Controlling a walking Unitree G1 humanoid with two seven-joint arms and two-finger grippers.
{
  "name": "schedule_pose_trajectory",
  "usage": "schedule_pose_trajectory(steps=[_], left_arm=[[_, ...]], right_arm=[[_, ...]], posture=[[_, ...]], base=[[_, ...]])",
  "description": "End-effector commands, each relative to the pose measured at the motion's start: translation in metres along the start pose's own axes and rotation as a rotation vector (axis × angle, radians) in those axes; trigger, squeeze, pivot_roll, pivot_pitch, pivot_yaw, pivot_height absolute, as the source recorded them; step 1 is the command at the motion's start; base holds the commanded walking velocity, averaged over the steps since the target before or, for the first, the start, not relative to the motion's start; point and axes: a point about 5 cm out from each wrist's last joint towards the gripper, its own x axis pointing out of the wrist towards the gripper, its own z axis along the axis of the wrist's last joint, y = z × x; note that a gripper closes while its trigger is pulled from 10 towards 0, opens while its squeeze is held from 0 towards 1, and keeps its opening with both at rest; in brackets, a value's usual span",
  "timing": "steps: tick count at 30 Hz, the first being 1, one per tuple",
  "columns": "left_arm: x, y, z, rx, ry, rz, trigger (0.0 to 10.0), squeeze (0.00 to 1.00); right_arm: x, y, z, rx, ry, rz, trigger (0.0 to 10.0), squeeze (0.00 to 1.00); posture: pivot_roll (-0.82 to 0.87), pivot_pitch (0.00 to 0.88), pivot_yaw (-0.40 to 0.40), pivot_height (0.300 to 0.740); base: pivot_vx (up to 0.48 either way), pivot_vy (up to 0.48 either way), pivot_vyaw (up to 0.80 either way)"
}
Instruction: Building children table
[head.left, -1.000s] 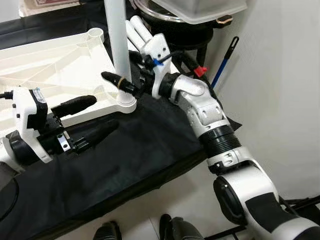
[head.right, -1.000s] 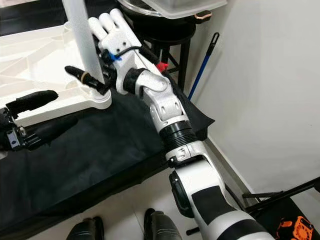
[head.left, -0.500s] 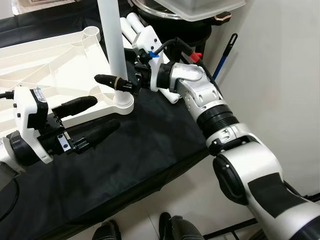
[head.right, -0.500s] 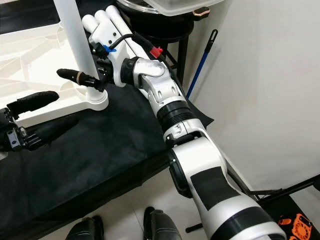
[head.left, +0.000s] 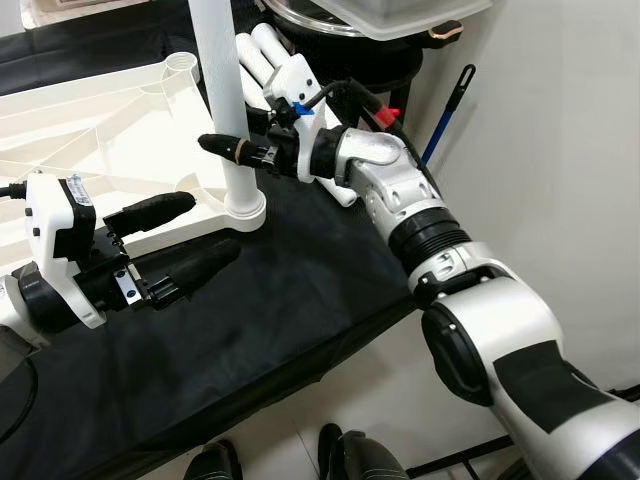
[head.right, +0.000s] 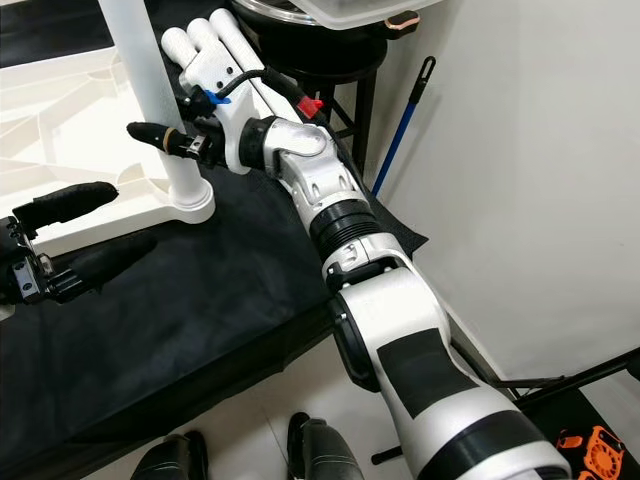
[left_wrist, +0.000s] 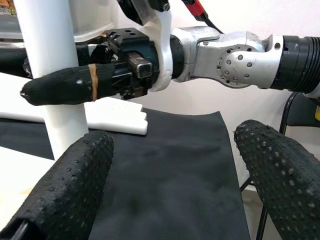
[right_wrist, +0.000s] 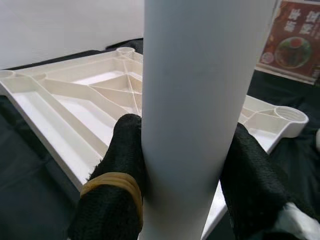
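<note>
White wall (head.left: 560, 150) on right, pale floor (head.right: 290, 390) below, black-covered table (head.left: 250, 320), blue-handled tool (head.left: 447, 115) leaning w/ black stool (head.right: 345, 70).

The two head views look forward and down from above onto a black cloth (head.left: 300, 290) and the robot's own arms; both show the same scene, the right eye's framing reaching a little further right. The left wrist camera sits low near the cloth and looks along the left gripper (left_wrist: 175, 170) toward the right gripper (left_wrist: 60, 90) and the white leg (left_wrist: 50, 65). The right wrist camera sits very close to that leg (right_wrist: 200, 115), looking past it to the upturned tabletop (right_wrist: 85, 110). All four views share the leg.
</note>
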Motion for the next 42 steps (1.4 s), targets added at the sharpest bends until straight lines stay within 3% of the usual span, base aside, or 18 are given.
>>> schedule_pose_trajectory(steps=[1,5,8,10,12,13,16,18,27,28,33,34,38,39,40,42], left_arm=[[-0.001,-0.001,-0.001,0.008,0.022,-0.010,10.0,0.00],[0.000,0.000,-0.001,0.010,0.018,-0.015,10.0,0.00],[0.000,0.002,-0.002,0.012,0.018,-0.016,10.0,0.00],[0.002,0.003,-0.002,0.017,0.016,-0.016,10.0,0.00],[0.002,0.003,-0.002,0.017,0.016,-0.016,10.0,0.00],[0.004,0.003,-0.001,0.022,0.009,-0.021,10.0,0.00],[0.005,0.003,-0.001,0.024,0.008,-0.025,10.0,0.00],[0.006,0.001,-0.001,0.023,0.009,-0.034,10.0,0.00],[0.006,0.001,-0.002,0.020,-0.001,-0.031,10.0,0.00],[0.007,0.002,-0.002,0.019,-0.001,-0.032,10.0,0.00],[0.009,0.003,-0.005,0.018,-0.002,-0.034,10.0,0.00],[0.011,0.004,-0.006,0.018,-0.006,-0.035,10.0,0.00],[0.012,0.006,-0.008,0.018,-0.008,-0.034,10.0,0.00],[0.012,0.007,-0.009,0.019,-0.008,-0.032,10.0,0.00],[0.013,0.009,-0.011,0.020,-0.010,-0.025,10.0,0.00],[0.014,0.010,-0.012,0.018,-0.010,-0.022,10.0,0.00]], right_arm=[[0.004,0.004,0.002,-0.079,-0.003,-0.025,0.0,0.00],[0.006,0.015,0.000,-0.059,-0.027,-0.012,0.0,0.00],[0.008,0.017,-0.006,-0.090,0.038,-0.116,0.0,0.00],[0.007,0.015,-0.011,-0.154,0.112,-0.345,0.0,0.00],[0.007,0.015,-0.011,-0.154,0.112,-0.345,0.0,0.00],[0.008,0.028,-0.008,-0.178,0.089,-0.497,0.0,0.00],[0.011,0.040,-0.008,-0.154,0.062,-0.521,0.0,0.00],[0.014,0.059,-0.010,-0.119,0.042,-0.511,0.0,0.00],[0.011,0.059,-0.007,-0.157,0.056,-0.498,0.0,0.00],[0.009,0.058,-0.006,-0.155,0.064,-0.518,10.0,0.00],[0.004,0.060,-0.010,-0.082,0.080,-0.545,10.0,0.00],[-0.004,0.058,-0.013,-0.012,0.053,-0.543,10.0,1.00],[-0.011,0.055,-0.014,0.047,0.006,-0.529,10.0,1.00],[-0.014,0.055,-0.011,0.049,-0.033,-0.482,10.0,1.00],[-0.018,0.056,-0.007,-0.012,-0.082,-0.401,10.0,1.00],[-0.021,0.059,-0.006,0.000,-0.097,-0.353,10.0,1.00]], posture=[[0.09,0.274,-0.086,0.740],[0.09,0.264,-0.083,0.740],[0.08,0.253,-0.081,0.740],[0.06,0.258,-0.097,0.740],[0.06,0.258,-0.097,0.740],[0.06,0.265,-0.103,0.740],[0.06,0.266,-0.104,0.740],[0.06,0.263,-0.108,0.740],[0.05,0.255,-0.101,0.740],[0.05,0.250,-0.097,0.740],[0.05,0.230,-0.085,0.740],[0.05,0.201,-0.078,0.740],[0.05,0.181,-0.074,0.740],[0.05,0.173,-0.072,0.740],[0.05,0.161,-0.067,0.740],[0.05,0.145,-0.063,0.740]], base=[[0.000,0.000,0.00],[0.000,0.000,0.00],[0.000,0.000,0.00],[0.000,0.000,0.00],[0.000,0.000,0.00],[0.000,0.000,0.00],[0.000,0.000,0.00],[0.000,0.000,0.00],[0.000,0.000,0.00],[0.000,0.000,0.00],[0.000,0.000,0.00],[0.000,0.000,0.00],[0.000,0.000,0.00],[0.000,0.000,0.00],[0.000,0.000,0.00],[0.000,0.000,0.00]])
